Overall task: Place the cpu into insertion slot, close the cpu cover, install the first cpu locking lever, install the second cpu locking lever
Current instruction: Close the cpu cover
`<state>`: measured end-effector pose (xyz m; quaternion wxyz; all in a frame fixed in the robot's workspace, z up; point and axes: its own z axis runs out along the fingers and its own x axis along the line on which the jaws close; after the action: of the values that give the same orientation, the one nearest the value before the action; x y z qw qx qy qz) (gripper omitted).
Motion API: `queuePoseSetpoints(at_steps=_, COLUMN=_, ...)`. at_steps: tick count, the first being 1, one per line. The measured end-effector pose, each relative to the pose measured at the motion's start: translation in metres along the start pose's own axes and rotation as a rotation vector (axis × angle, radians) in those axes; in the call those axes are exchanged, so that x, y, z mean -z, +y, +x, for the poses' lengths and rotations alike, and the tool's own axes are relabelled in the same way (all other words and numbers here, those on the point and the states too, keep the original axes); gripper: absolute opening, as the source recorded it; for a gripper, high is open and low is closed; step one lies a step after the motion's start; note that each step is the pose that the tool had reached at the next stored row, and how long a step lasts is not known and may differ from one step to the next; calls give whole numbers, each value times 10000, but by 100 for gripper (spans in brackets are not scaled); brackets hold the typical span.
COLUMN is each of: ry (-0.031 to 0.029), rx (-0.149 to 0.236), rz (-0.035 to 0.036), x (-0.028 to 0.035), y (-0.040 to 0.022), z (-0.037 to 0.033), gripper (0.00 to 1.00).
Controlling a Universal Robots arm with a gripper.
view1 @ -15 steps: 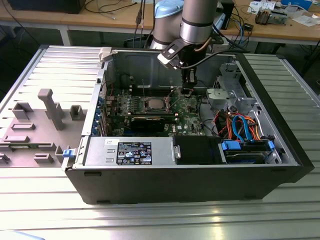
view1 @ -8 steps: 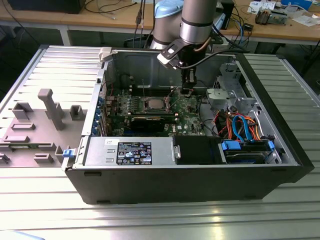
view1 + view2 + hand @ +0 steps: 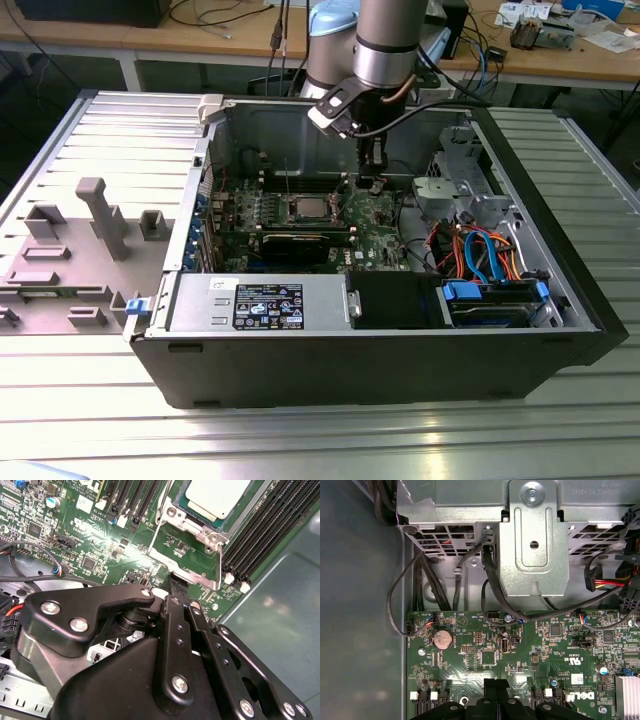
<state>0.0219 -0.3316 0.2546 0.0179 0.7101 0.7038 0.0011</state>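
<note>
While the cpu sits in the insertion slot, the cpu cover lies open. Claw clenched, tip at its free edge.

On the power supply there's a black label with white print and a small white sticker beside it. Both are too small, I can't read either. The motherboard carries a white logo print and tiny component codes at the edge by my gripper. Nothing there is legible to me.
</note>
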Motion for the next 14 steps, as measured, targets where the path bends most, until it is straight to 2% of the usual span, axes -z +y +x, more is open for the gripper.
queuePoseSetpoints(at_steps=14, ry=0, rx=0, rz=0, x=1, y=-47, z=0, gripper=11)
